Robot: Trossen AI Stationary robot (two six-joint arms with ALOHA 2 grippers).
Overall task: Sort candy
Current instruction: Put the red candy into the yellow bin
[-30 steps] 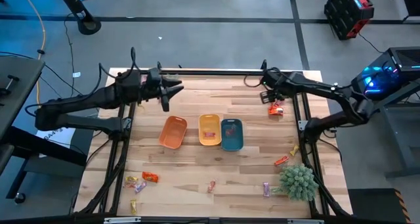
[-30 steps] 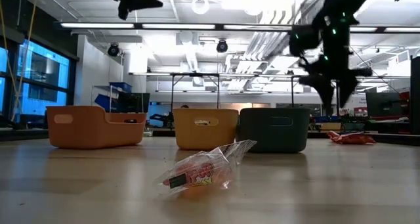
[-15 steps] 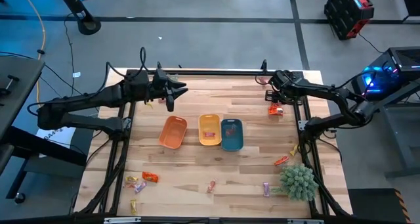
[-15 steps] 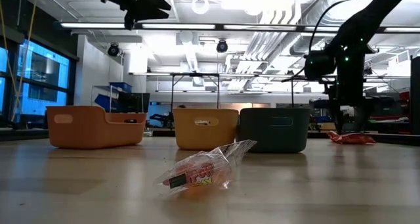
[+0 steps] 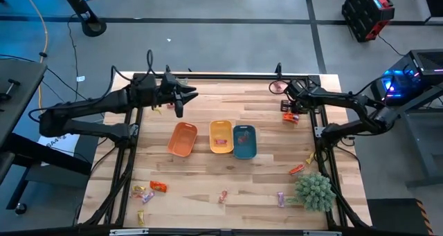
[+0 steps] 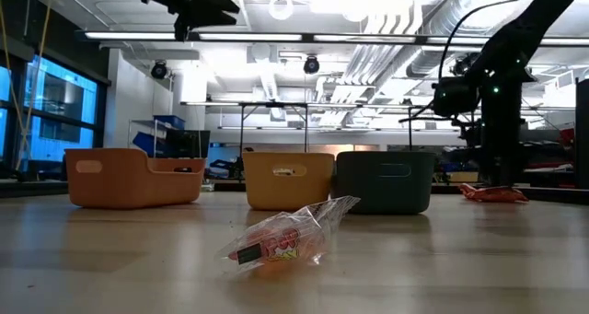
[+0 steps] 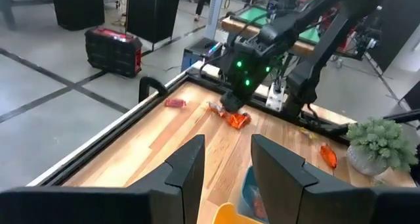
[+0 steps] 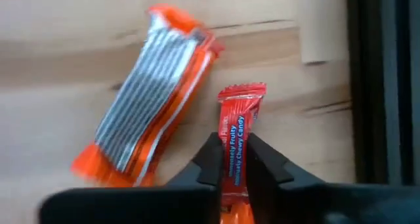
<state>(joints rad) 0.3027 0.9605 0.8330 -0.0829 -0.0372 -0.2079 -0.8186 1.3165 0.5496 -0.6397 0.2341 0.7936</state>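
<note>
My right gripper (image 5: 291, 113) is down at the table's far right, shut on a red wrapped candy (image 8: 235, 135). An orange candy (image 8: 147, 99) lies flat on the wood right beside it. My left gripper (image 7: 226, 171) hovers open and holds nothing, high over the far left of the table (image 5: 181, 97). More candy lies scattered along the near edge (image 5: 158, 187) and on the right (image 5: 297, 169). In the low view one candy (image 6: 285, 236) lies close in front. The orange (image 5: 183, 139), yellow (image 5: 221, 137) and teal (image 5: 244, 141) trays stand side by side mid-table. My right gripper pinches the red candy between its two fingers (image 8: 209, 159), which stand on its two long sides (image 8: 234, 155), about halfway along. The fingers come from above, pointing steeply down, and lie across the candy. The candy's far crimped end (image 8: 241, 92) sticks out past the fingertips, low over the wood.
A spiky green plant ball (image 5: 315, 191) stands at the near right corner. A pink candy (image 5: 277, 88) lies at the far edge. The table's black frame rail (image 8: 374, 86) runs close beside the held candy. Bare wood lies between the trays and the near-edge candies.
My right gripper has come down onto the table at the far right, moved a little toward the right edge, and shut on the red candy beside the orange one.
</note>
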